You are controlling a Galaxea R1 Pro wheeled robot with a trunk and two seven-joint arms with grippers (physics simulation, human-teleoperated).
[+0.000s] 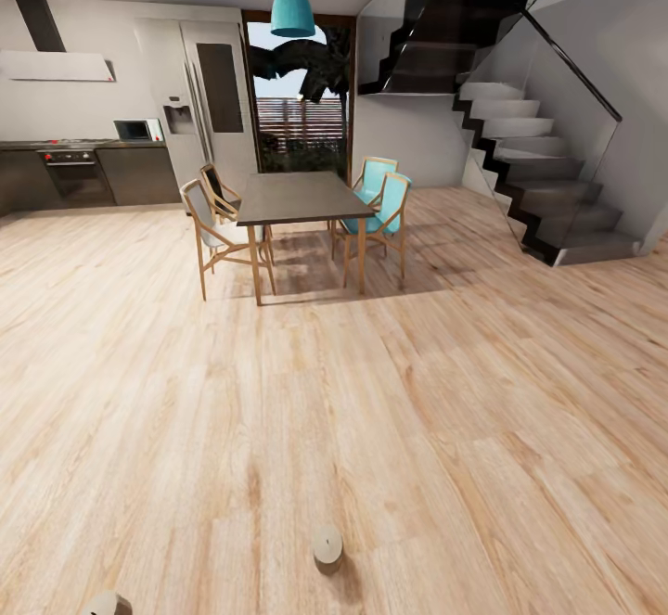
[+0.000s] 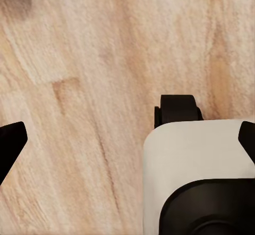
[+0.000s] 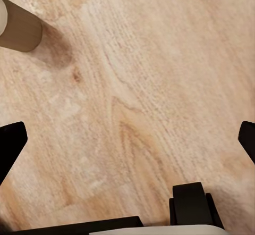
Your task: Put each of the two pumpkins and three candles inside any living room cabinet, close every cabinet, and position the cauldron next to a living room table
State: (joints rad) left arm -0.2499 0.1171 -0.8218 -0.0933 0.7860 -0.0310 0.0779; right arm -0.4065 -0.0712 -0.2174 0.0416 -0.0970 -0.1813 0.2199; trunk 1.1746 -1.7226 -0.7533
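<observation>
Pale honey-toned wooden floor (image 1: 464,429) with streaked grain and darker knots runs under a dark grey dining table (image 1: 301,198) ringed by light wood chairs, two cushioned in turquoise (image 1: 380,193). A teal pendant lamp (image 1: 292,7) hangs above. Cream-beige candles (image 1: 327,547) sit on the boards; grey stairs (image 1: 547,179) rise beside white walls.

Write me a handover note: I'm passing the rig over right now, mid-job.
Left gripper: open, empty, above bare wood floor.
Right gripper: open, empty; one candle lies on the floor near it.
Head view: a candle on the floor just ahead, another at the lower edge. Dining table and kitchen beyond.
Nothing visibly stowed. Left: pumpkins, candles, cabinet, cauldron.
</observation>
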